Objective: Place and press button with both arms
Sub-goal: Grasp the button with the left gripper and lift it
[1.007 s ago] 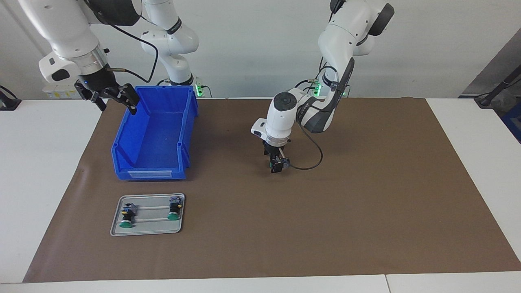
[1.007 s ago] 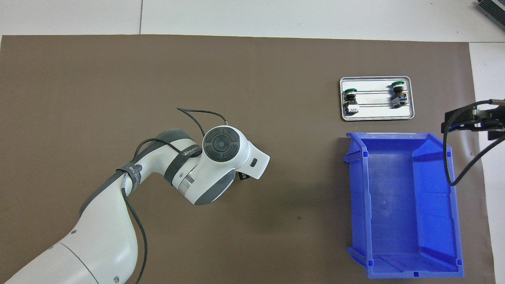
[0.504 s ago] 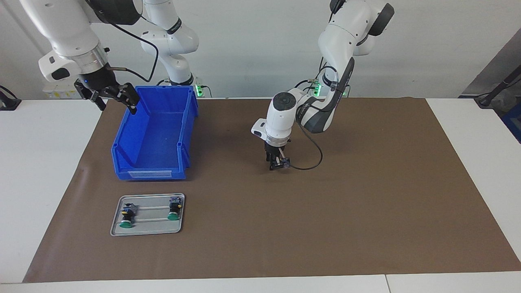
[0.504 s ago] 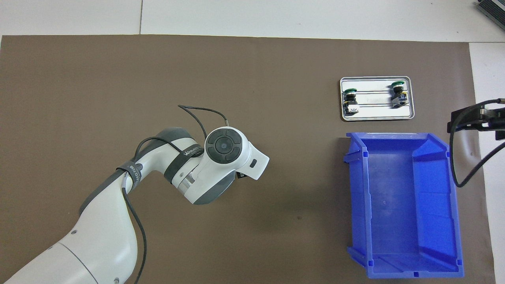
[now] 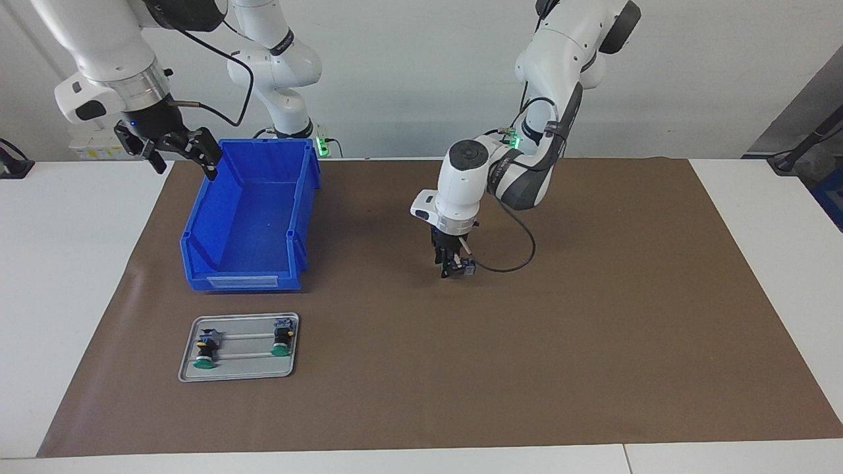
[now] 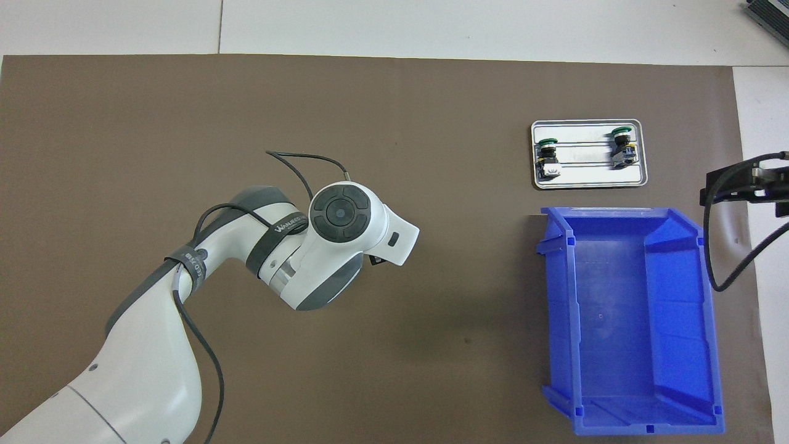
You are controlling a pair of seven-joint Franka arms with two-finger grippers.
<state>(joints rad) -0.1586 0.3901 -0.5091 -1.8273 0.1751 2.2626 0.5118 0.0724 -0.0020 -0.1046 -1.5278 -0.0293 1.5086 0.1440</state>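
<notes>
Broadly, largest to smallest:
Bench: the white bench [image 5: 79,276] carries a brown mat [image 5: 593,329] on which the task's things stand.
Left arm: the left arm [image 5: 546,85] reaches down over the middle of the mat, its wrist hiding most of its end effector in the overhead view.
Right arm: the right arm [image 5: 105,46] waits raised at its own end of the bench.
Bin: a blue bin [image 5: 253,217] sits on the mat toward the right arm's end.
Tray: a small metal tray [image 5: 238,375] lies just beside the bin, farther from the robots, with two green-capped lookalike buttons [image 5: 205,352] lying on it.
Right end effector: the right end effector [image 5: 176,153] hangs over the bin's edge, fingers spread apart, holding nothing.
Left end effector: the left end effector [image 5: 452,263] points down over the mat's middle, closed on the button.
Button: the button [image 5: 460,266] sits between the left fingers, close above the mat; whether it touches the mat cannot be told.
</notes>
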